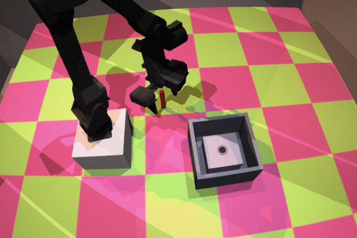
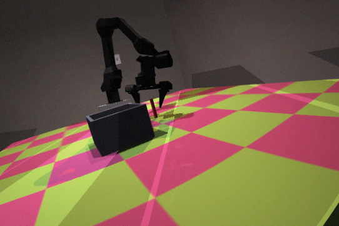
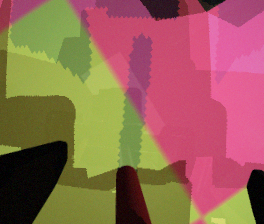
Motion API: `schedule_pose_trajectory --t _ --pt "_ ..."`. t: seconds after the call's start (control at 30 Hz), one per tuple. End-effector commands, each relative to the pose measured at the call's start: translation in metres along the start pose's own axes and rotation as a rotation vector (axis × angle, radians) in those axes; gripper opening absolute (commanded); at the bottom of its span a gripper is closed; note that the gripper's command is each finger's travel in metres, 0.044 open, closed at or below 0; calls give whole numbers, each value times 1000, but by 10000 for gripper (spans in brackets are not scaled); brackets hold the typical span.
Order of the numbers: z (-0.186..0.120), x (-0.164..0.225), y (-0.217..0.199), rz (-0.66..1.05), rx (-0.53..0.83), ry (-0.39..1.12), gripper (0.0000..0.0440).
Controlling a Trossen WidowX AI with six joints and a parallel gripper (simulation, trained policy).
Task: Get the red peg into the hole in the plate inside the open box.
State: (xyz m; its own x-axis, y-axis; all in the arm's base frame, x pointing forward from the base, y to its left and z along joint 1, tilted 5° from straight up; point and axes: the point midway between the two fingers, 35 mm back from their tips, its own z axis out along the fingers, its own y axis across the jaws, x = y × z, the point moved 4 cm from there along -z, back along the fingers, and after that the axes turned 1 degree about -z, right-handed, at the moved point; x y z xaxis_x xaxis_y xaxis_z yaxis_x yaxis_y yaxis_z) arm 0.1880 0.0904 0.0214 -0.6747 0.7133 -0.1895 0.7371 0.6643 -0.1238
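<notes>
The red peg (image 1: 163,100) (image 2: 153,108) (image 3: 129,197) stands upright on the checkered table. My gripper (image 1: 165,103) (image 2: 149,104) (image 3: 159,166) is wide open and points down, with its fingertips low on either side of the peg's upper part. Nothing is held. In the wrist view the peg shows between the fingers, nearer the left one, its lower part in the picture cut off by the edge. The dark open box (image 1: 230,179) (image 2: 125,129) stands apart from the peg. Inside it lies the pale plate (image 1: 212,146) with an empty round hole (image 1: 222,149).
The arm's pale base block (image 1: 105,161) stands left of the box in the top view. The box's raised walls (image 1: 258,153) surround the plate. The peg stands beyond the gap between base block and box.
</notes>
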Motion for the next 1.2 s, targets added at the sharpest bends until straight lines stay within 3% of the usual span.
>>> schedule_pose_trajectory --t 0.0,0.13,0.57,1.17 --pt "10 6 1 23 -20 5 414" --pt "18 11 -1 49 -18 22 333" --pt "21 13 1 64 2 117 0" --pt "-18 -32 -1 -13 -27 -72 0"
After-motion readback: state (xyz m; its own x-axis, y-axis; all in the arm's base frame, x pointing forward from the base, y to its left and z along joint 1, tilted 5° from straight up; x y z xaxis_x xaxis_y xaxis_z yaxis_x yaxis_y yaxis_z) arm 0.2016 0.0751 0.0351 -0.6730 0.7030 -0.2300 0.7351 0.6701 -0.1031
